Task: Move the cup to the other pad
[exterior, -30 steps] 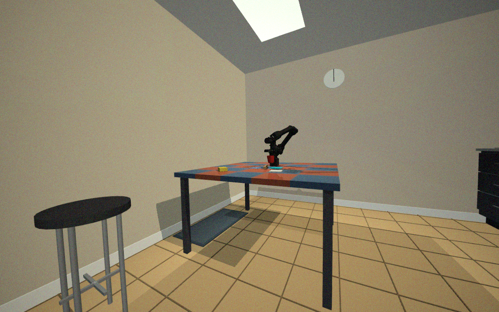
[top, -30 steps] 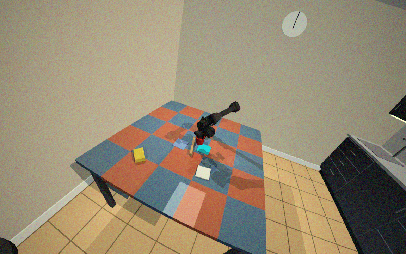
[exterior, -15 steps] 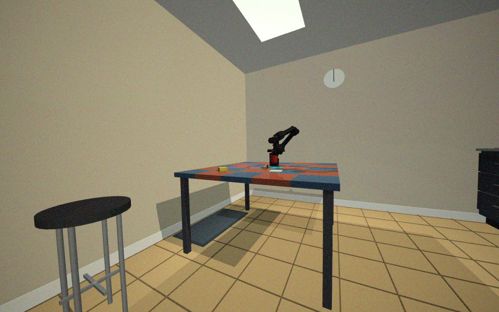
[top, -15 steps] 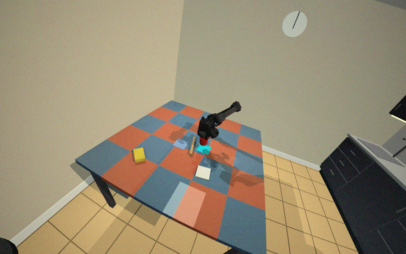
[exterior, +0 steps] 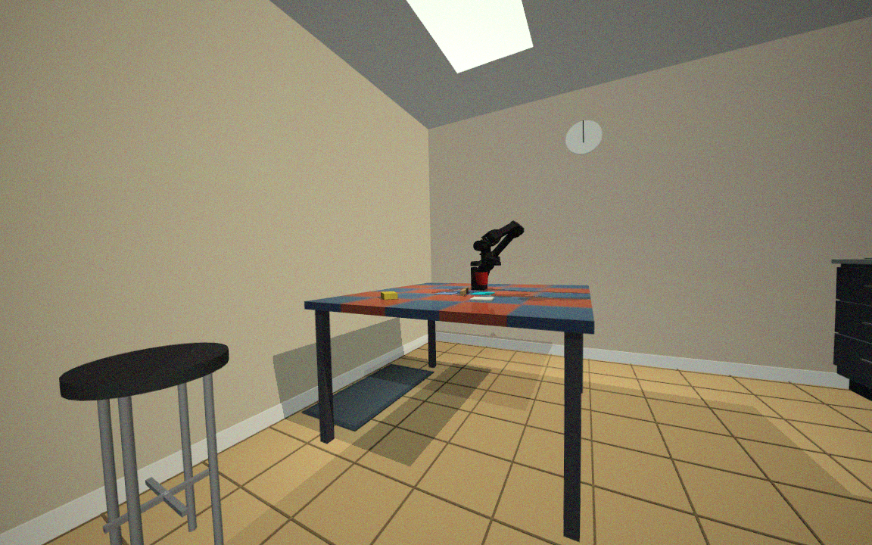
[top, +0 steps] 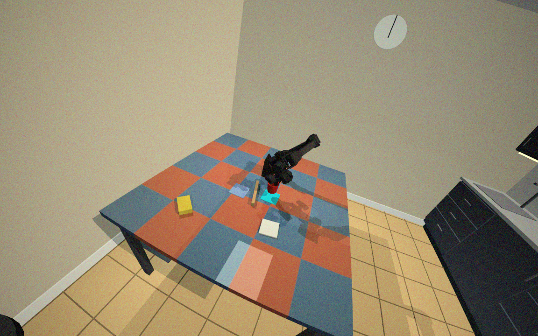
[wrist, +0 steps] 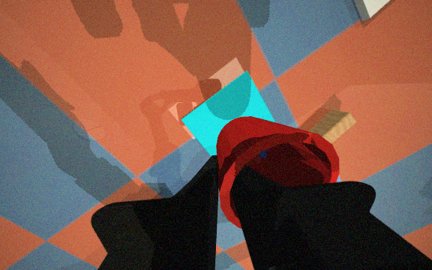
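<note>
On the left of the checkered table [top: 158,196]: a yellow block [top: 184,204], well apart from the work. Further right, a pale blue pad [top: 238,191], then a thin wooden bar [top: 255,192] lying between it and the cyan pad [top: 272,198]. Over that cyan pad, just above it and roughly upright: the red cup [wrist: 276,150], pinched by the gripper [wrist: 224,180], one finger outside the wall and one inside (a rim grip, clamped shut on the cup wall). A dark blue speck inside, probably a marble [wrist: 264,154]; others hidden in shadow.

Likely light and rigid, thin-walled, smooth, so prone to swivel about a one-sided rim pinch. Best kept level and lowered slowly; loose marbles likely to roll and shift the weight. Nearer the front, a white block [top: 269,227].
</note>
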`<state>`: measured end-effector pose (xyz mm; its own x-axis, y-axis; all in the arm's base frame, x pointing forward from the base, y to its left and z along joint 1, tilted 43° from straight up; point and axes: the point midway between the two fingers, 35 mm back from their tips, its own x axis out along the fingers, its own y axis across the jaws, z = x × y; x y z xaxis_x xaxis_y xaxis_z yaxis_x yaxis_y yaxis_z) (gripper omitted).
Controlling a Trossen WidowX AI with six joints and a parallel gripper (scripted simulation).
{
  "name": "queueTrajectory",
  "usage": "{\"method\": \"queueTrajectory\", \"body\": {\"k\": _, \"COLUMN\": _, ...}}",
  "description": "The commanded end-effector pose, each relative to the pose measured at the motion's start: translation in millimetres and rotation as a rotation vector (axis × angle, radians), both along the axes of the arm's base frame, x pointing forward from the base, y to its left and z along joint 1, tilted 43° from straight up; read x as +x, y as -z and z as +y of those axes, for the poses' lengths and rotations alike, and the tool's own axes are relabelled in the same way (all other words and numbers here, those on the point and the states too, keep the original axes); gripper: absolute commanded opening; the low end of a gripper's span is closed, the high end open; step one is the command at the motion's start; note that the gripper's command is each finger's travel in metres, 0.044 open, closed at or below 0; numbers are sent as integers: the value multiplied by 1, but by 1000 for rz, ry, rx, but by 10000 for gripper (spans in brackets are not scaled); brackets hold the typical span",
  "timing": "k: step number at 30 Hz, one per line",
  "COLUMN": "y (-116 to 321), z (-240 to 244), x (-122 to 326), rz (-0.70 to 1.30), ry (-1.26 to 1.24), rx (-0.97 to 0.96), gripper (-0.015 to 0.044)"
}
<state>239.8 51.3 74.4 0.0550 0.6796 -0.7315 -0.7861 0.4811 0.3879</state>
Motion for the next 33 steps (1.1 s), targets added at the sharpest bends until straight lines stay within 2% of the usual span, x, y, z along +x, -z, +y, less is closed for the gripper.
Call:
{"method": "queueTrajectory", "body": {"k": 1, "y": 4, "z": 4, "x": -1, "rz": 5, "ry": 3, "rx": 5, "gripper": 0}}
{"method": "queueTrajectory", "body": {"k": 33, "y": 31, "z": 33, "x": -1, "rz": 5, "ry": 3, "rx": 7, "gripper": 0}}
